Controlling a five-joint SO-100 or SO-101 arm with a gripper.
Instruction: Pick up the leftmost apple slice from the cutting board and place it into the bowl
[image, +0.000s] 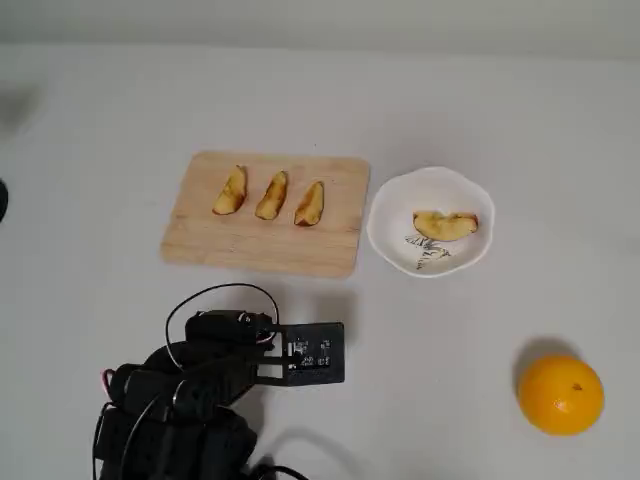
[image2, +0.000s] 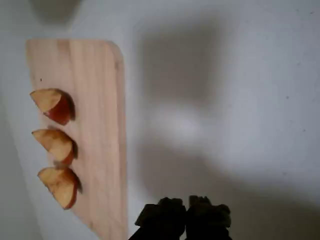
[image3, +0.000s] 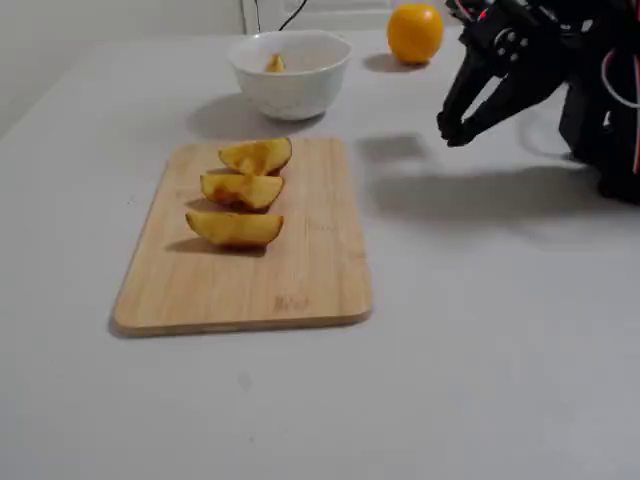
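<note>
The broad apple slice (image: 445, 225) lies inside the white scalloped bowl (image: 400, 195), just right of the cutting board (image: 260, 245). In the fixed view only its tip (image3: 273, 63) shows above the bowl's rim (image3: 290, 90). Three slimmer wedges (image: 272, 195) lie in a row on the board (image3: 300, 250). My gripper (image3: 452, 130) is shut and empty, raised above bare table beside the board and apart from it. In the wrist view its closed tips (image2: 187, 220) sit at the bottom edge, with the board (image2: 95, 75) to the left.
An orange (image: 560, 393) sits on the table at the front right of the overhead view, and behind the bowl in the fixed view (image3: 415, 32). My folded arm (image: 200, 390) and its cables fill the bottom left of the overhead view.
</note>
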